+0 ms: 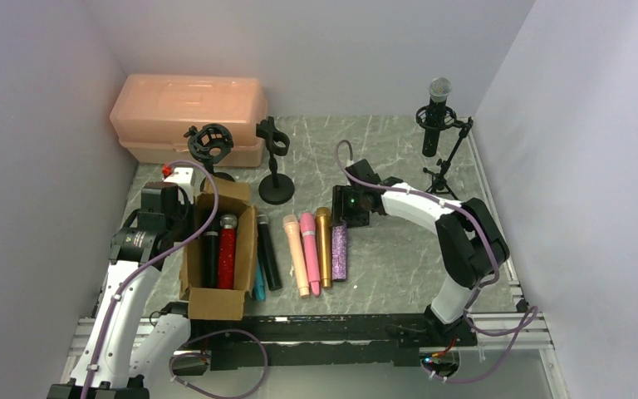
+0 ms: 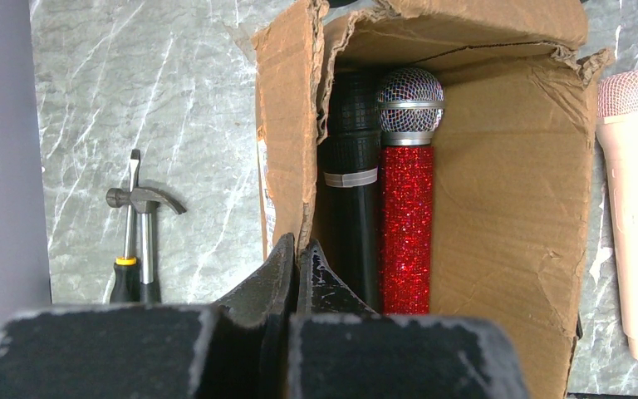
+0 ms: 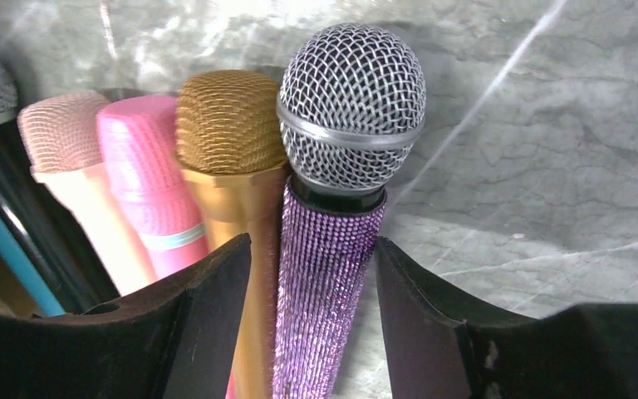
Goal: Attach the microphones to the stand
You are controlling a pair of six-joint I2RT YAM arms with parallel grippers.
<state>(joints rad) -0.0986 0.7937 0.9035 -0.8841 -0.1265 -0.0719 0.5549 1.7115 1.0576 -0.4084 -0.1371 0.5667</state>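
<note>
Top view, desk (image 1: 399, 249): grey marble surface between pale walls.
Top view, stands: a tripod stand (image 1: 444, 170) at far right carries a silver-headed microphone (image 1: 438, 104). A clip stand (image 1: 275, 166) and a ring-mount stand (image 1: 211, 145) stand left of centre, in front of a pink case (image 1: 187, 112).
Top view, row: black microphone (image 1: 267, 253), peach microphone (image 1: 296, 253), pink microphone (image 1: 310, 252), gold microphone (image 1: 324, 245) and purple glitter microphone (image 1: 340, 253) lie side by side, heads away from the arms. A teal microphone (image 1: 259, 290) shows just beside the cardboard box (image 1: 214, 303).
Top view, right gripper (image 1: 350, 214): over the head end of the purple glitter microphone.
Left wrist view, box contents: red glitter microphone (image 2: 405, 233) and a second black microphone (image 2: 353, 208), touching.
Left wrist view, left gripper (image 2: 295, 270): fingers pressed together, the box's left wall between them.
Left wrist view, tools: hammer (image 2: 145, 204) and screwdriver (image 2: 130, 241) on the desk left of the box.
Right wrist view, right gripper: fingers (image 3: 208, 316) apart, one on each side of the purple handle just below its mesh head, not clamped. The gold microphone lies against it.
</note>
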